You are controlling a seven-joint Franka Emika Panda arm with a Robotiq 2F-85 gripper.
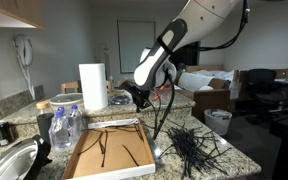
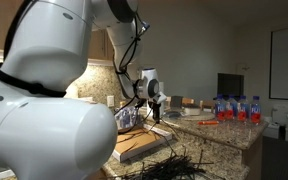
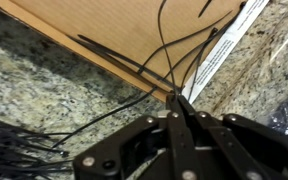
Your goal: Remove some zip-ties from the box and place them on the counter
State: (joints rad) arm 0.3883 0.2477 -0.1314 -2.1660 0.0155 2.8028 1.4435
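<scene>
Wrist view: the gripper (image 3: 176,108) pinches several zip-ties (image 3: 160,45) above the box (image 3: 94,30) rim, likely to clear it toward the counter (image 3: 44,95).

The black end effector (image 3: 179,108) comes in from the bottom of the picture. Its 2 fingers (image 3: 172,125) are pressed close together at the tips. Thin black zip-ties (image 3: 166,50) are pinched between the tips. They fan out from there, up and over the brown floor of the box (image 3: 94,25). How many there are is hard to tell.

The box fills the top of the picture. Its edge runs on a slant down to the fingertips. A white strip (image 3: 229,50) with tiny print runs along its right side.

The speckled stone counter (image 3: 34,90) lies under the box. A messy pile of zip-ties (image 3: 9,150) sits on it at the bottom left.
</scene>
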